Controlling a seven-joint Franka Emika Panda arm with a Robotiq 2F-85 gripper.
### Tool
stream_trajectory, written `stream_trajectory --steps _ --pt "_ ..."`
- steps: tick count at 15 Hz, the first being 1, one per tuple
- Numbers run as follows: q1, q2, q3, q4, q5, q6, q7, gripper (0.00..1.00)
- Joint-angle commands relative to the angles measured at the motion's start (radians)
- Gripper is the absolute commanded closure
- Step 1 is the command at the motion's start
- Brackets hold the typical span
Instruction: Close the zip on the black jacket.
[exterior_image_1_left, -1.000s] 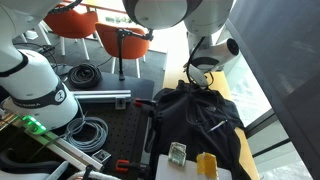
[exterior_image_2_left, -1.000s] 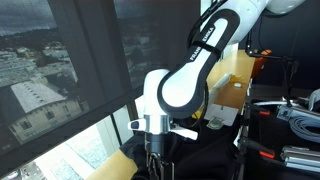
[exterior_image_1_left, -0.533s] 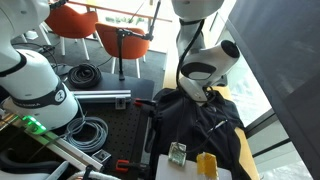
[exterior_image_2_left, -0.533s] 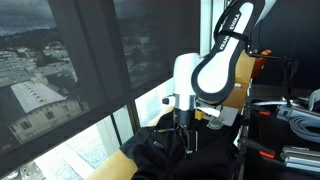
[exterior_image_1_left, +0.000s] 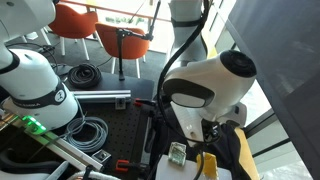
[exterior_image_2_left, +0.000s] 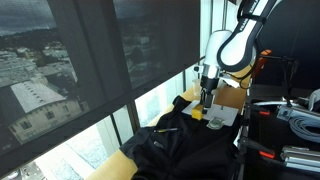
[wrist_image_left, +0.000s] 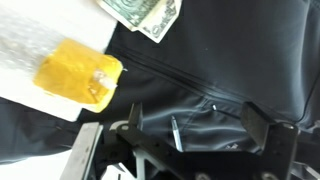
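Note:
The black jacket (exterior_image_2_left: 185, 148) lies rumpled on the table; it also shows in another exterior view (exterior_image_1_left: 166, 108) and fills the wrist view (wrist_image_left: 230, 50). My gripper (exterior_image_2_left: 206, 96) hangs open and empty just above the jacket's end, near the yellow block. In the wrist view the two fingers (wrist_image_left: 197, 125) straddle a fold of fabric with a small silver zip pull (wrist_image_left: 175, 132) between them. The zip (wrist_image_left: 200, 85) is a thin dark line running diagonally across the fabric. In an exterior view the arm's white body (exterior_image_1_left: 205, 85) hides the gripper.
A yellow block (wrist_image_left: 80, 75) lies on a white sheet (wrist_image_left: 25, 55) next to a banknote (wrist_image_left: 145, 15), beside the jacket; the block also shows in both exterior views (exterior_image_1_left: 207, 163) (exterior_image_2_left: 215, 122). Coiled black cables (exterior_image_1_left: 90, 130) and orange chairs (exterior_image_1_left: 75, 20) stand aside.
The arm has swept along the jacket from its far collar end to the end by the yellow block and banknote. The jacket looks flatter along the centre.

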Motion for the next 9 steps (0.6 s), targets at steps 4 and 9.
stream_trajectory --steps 4,9 --pt "-0.204 -0.19 0.149 -0.024 0.241 -0.035 -0.03 0.0" --pt "-0.241 -0.296 0.235 0.006 0.347 -0.141 -0.01 0.0"
